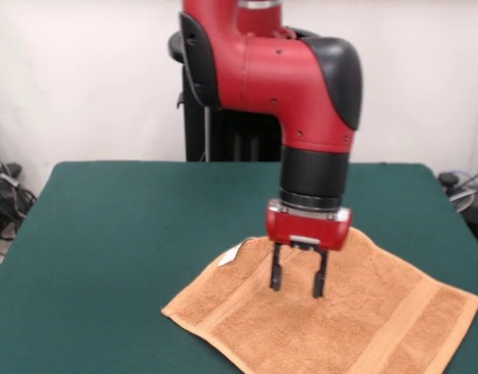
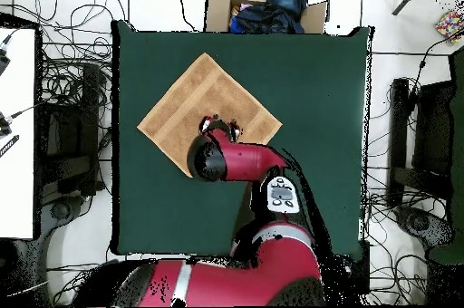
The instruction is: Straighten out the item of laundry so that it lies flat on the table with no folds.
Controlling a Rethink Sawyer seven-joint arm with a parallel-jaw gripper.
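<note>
Red arm (image 1: 301,86) bent down, gripper (image 1: 299,282) fingers apart above flat towel (image 1: 379,319) on table (image 1: 129,234)

Open claw (image 1: 298,280) above spread towel (image 1: 332,315), green table (image 1: 129,234)

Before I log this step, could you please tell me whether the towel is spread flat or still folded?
Spread flat: the towel shows as a full diamond on the table, no folds visible. The part under the arm is hidden.
</note>
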